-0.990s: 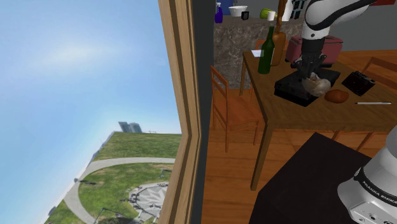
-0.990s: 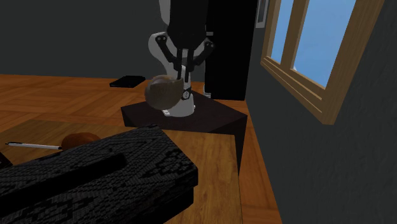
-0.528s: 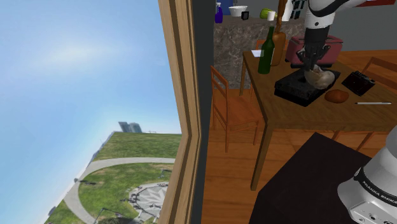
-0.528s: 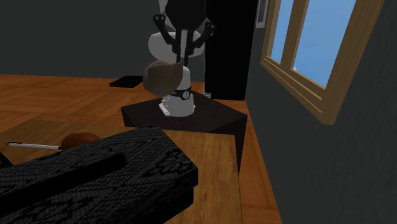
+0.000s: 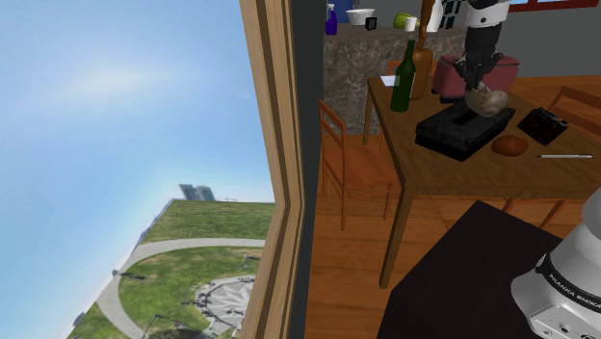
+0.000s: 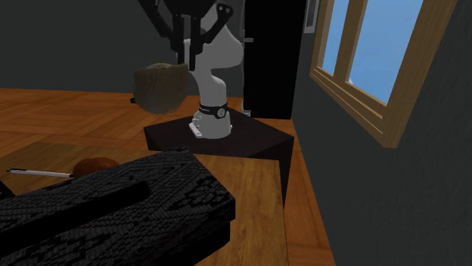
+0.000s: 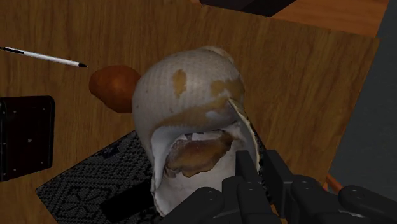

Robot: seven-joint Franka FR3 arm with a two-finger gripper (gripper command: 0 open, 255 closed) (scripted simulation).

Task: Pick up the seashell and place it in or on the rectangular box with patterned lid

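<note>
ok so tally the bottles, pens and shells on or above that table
bottles: 2, a green bottle and a brown bottle
pens: 1, the pen
shells: 1, the shell, clasped in the gripper
total: 4

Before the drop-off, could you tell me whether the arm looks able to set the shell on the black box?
Probably yes: the tool holds the shell in the air, the box lies just below it on the table, and nothing stands between them.
</note>
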